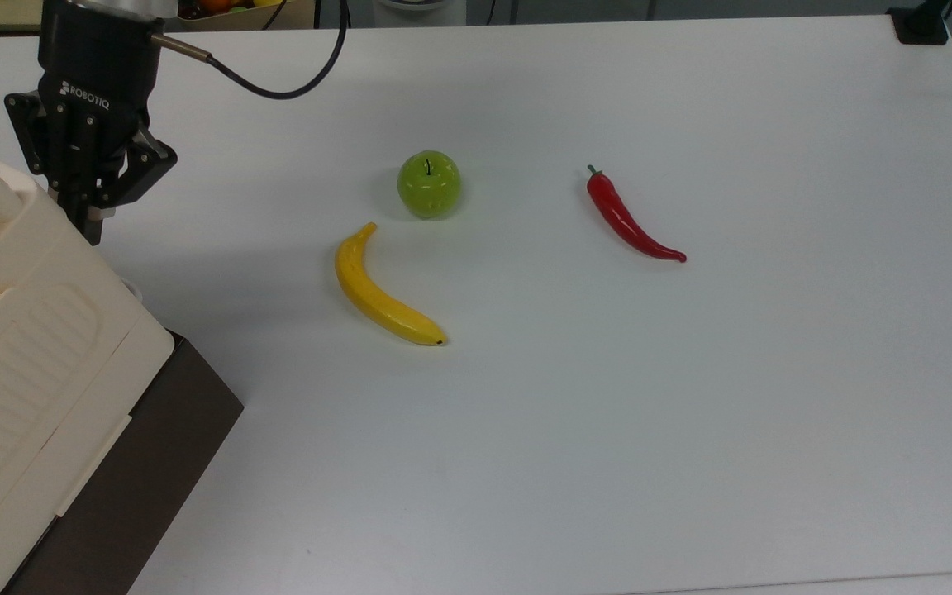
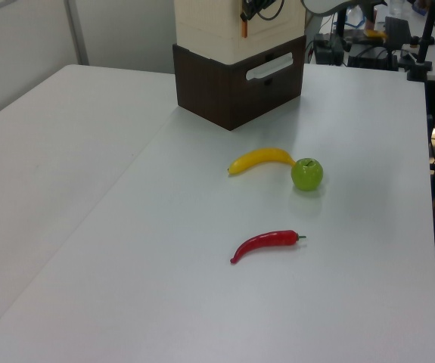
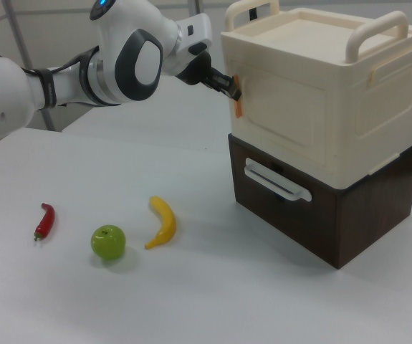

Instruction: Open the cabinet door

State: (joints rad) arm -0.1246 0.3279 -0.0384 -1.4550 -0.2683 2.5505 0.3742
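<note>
On the white desk (image 2: 164, 302), a yellow plastic banana (image 2: 260, 159) is near a green apple (image 2: 306, 174); a red chilli (image 2: 265, 243) lies nearer the camera.

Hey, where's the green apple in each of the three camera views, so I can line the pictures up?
Top view: the green apple lies upper centre, just above the banana.
Left view: right of centre, just beside the banana's right end.
Right view: lower left, between the red chili and the banana.
Shared landmark: the cabinet, at the top view's left edge, the left view's top, the right view's right.
</note>
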